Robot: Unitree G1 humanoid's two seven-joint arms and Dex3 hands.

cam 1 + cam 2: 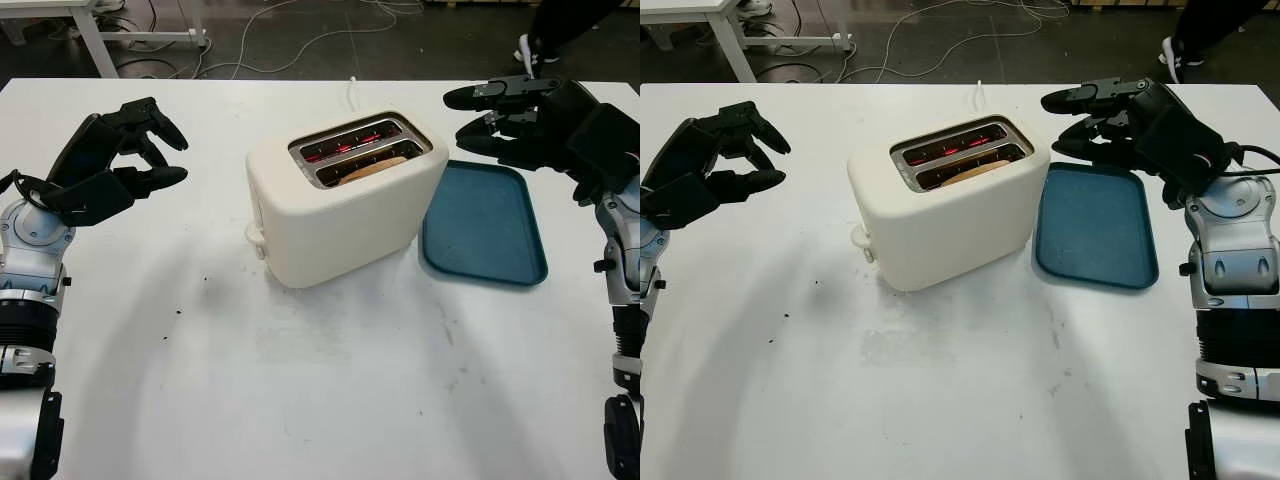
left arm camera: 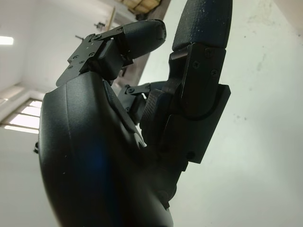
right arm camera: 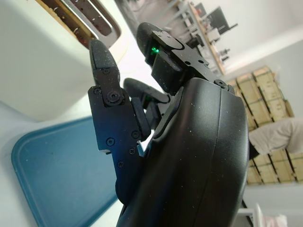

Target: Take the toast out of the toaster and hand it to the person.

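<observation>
A cream, smooth-shelled, round-cornered toaster (image 1: 340, 200) stands mid-surface, its two slots glowing red inside; the toast (image 1: 375, 167), a pale tan slice, sits low in the nearer slot. Just beside it to the right lies a flat teal tray (image 1: 487, 225) with rounded corners and a raised lip. The white surface (image 1: 300, 380) is matte, lightly scuffed and crumbed, with wide bare room in front. The left hand (image 1: 125, 160) hovers open, well apart at the left; the right hand (image 1: 1110, 120) hovers open above the tray's far edge, holding nothing.
</observation>
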